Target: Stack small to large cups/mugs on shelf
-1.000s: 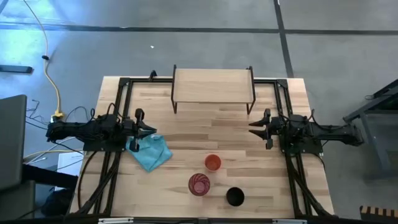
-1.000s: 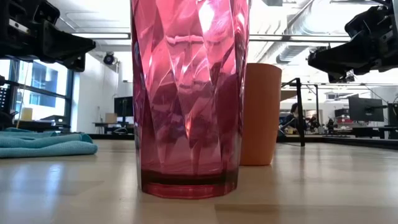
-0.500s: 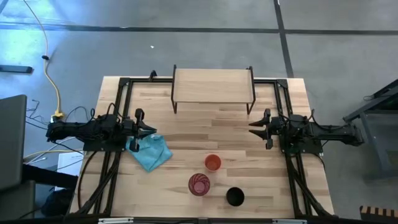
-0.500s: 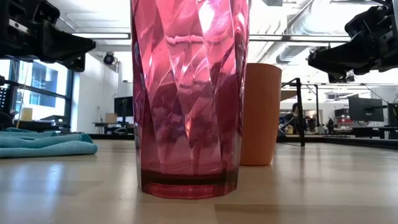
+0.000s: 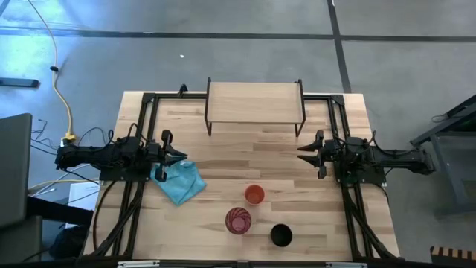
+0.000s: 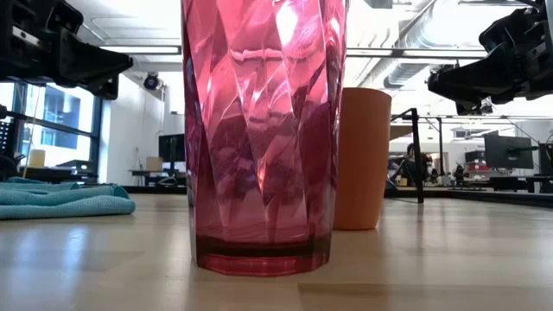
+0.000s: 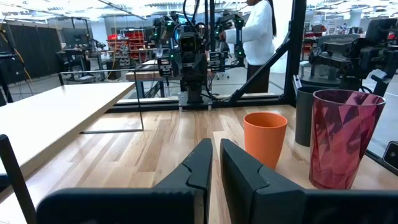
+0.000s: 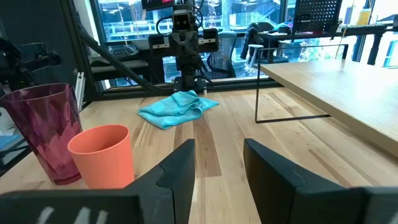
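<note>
Three cups stand upright on their bases near the table's near edge: the short orange cup (image 5: 254, 195), the pink ribbed tumbler (image 5: 238, 220) and the black cup (image 5: 281, 235). The shelf (image 5: 255, 104) stands on its thin black legs at the far edge with nothing on it. My left gripper (image 5: 182, 158) hovers shut at the left side, over the blue cloth's edge. In its wrist view the orange cup (image 7: 265, 138), tumbler (image 7: 344, 137) and black cup (image 7: 305, 115) show ahead. My right gripper (image 5: 301, 154) hovers open at the right side. The tumbler (image 6: 263, 130) fills the low view.
A light blue cloth (image 5: 181, 182) lies crumpled on the table left of the cups, just under my left gripper. Bare wood lies between the two grippers and in front of the shelf. A person (image 7: 255, 37) stands in the room beyond the table.
</note>
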Available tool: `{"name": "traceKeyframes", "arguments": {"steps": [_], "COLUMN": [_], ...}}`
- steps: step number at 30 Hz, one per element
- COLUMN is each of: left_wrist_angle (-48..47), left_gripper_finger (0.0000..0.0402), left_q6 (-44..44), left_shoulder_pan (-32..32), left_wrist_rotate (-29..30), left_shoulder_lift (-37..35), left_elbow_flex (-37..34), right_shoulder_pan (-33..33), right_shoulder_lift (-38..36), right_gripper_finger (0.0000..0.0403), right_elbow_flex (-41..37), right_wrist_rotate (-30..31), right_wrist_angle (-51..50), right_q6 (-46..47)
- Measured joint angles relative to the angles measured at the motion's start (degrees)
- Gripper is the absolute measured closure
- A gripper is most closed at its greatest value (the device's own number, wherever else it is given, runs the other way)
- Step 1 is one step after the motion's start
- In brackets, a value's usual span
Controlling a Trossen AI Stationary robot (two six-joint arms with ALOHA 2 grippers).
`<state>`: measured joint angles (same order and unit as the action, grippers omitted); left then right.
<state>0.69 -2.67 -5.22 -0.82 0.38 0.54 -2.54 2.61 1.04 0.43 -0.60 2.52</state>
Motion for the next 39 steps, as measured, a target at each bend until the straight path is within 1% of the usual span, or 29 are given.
{"name": "traceKeyframes", "arguments": {"steps": [15,16,19,21,24,30,32,34,37,39], "left_wrist_angle": [0.0,0.0,0.3,0.8,1.1,1.2,2.2,3.2,4.1,4.1], "left_gripper_finger": [0.0378,0.0378,0.0378,0.0378,0.0378,0.0378,0.0378,0.0378,0.0378,0.0378], "left_q6": [0.0,-0.7,-11.5,-15.8,-16.4,-16.2,-13.3,-7.2,6.4,15.6], "left_shoulder_pan": [0.0,0.0,0.0,0.0,0.0,0.0,0.0,0.0,0.0,0.0], "left_wrist_rotate": [0.0,0.0,1.9,3.1,5.8,6.0,6.0,6.1,6.3,6.4], "left_shoulder_lift": [0.0,0.0,0.0,0.0,0.0,0.0,0.0,0.0,0.0,0.0], "left_elbow_flex": [0.0,0.0,0.0,0.0,0.0,0.0,0.0,0.0,0.0,0.0], "right_shoulder_pan": [0.0,0.0,0.0,0.0,0.0,0.0,-0.1,-0.1,-0.1,-0.1], "right_shoulder_lift": [0.0,0.0,0.0,0.0,0.0,0.0,0.0,0.0,0.0,0.0], "right_gripper_finger": [0.0274,0.0274,0.0274,0.0274,0.0274,0.0274,0.0274,0.0274,0.0274,0.0274], "right_elbow_flex": [0.0,0.0,0.0,0.0,0.0,0.0,0.0,0.0,0.0,0.0], "right_wrist_rotate": [0.0,0.0,0.0,0.0,0.0,0.0,0.9,1.1,1.1,1.1], "right_wrist_angle": [0.0,0.0,0.0,0.0,0.0,0.0,0.3,0.6,1.7,2.3], "right_q6": [0.0,0.0,0.0,0.0,0.0,0.0,-1.2,-1.1,2.6,6.8]}}
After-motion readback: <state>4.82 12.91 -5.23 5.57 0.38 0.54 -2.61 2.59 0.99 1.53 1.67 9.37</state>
